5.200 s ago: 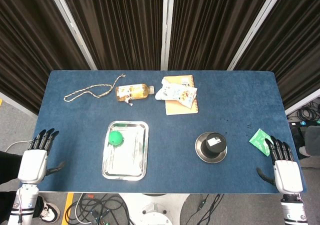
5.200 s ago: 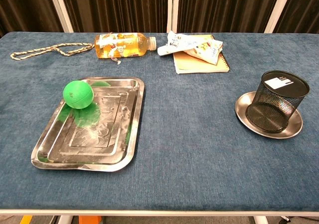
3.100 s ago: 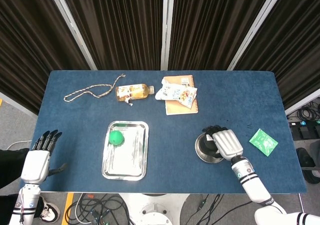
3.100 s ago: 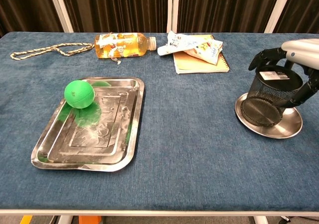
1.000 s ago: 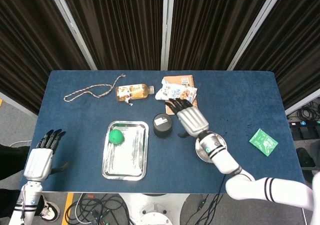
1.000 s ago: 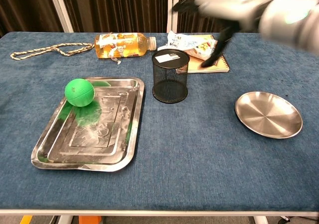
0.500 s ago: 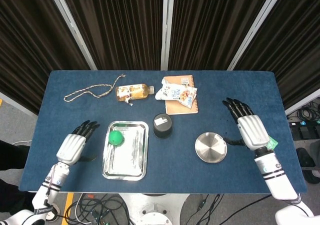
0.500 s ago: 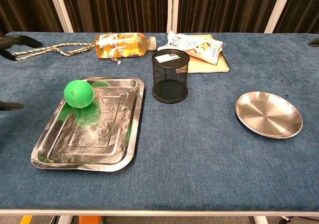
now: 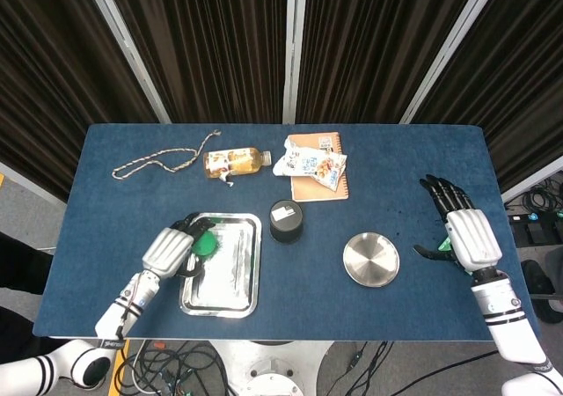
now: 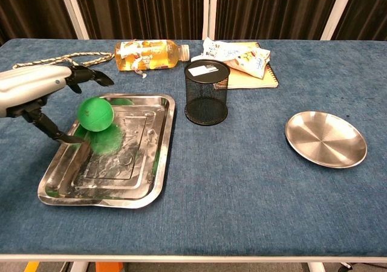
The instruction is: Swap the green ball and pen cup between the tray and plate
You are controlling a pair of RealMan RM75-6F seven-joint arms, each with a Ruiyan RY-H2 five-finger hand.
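The green ball (image 9: 204,244) (image 10: 95,113) lies in the far left corner of the steel tray (image 9: 224,282) (image 10: 121,163). My left hand (image 9: 169,247) (image 10: 37,88) is at the tray's left edge, with its fingers (image 10: 91,75) stretched over the ball and the thumb low in front of it; it does not grip the ball. The black mesh pen cup (image 9: 285,221) (image 10: 207,92) stands upside down on the table between tray and plate. The round steel plate (image 9: 370,259) (image 10: 326,139) holds nothing. My right hand (image 9: 466,234) hovers near the table's right edge with fingers apart, holding nothing.
Along the back lie a rope (image 9: 158,160), a bottle on its side (image 9: 236,161) (image 10: 148,54) and a notebook with a snack packet on it (image 9: 317,172) (image 10: 239,57). A bit of a green packet (image 9: 442,245) shows beside the right hand.
My right hand moved the pen cup from the plate to the table's middle, let go and drew back to the right edge. My left hand came in over the tray to the ball.
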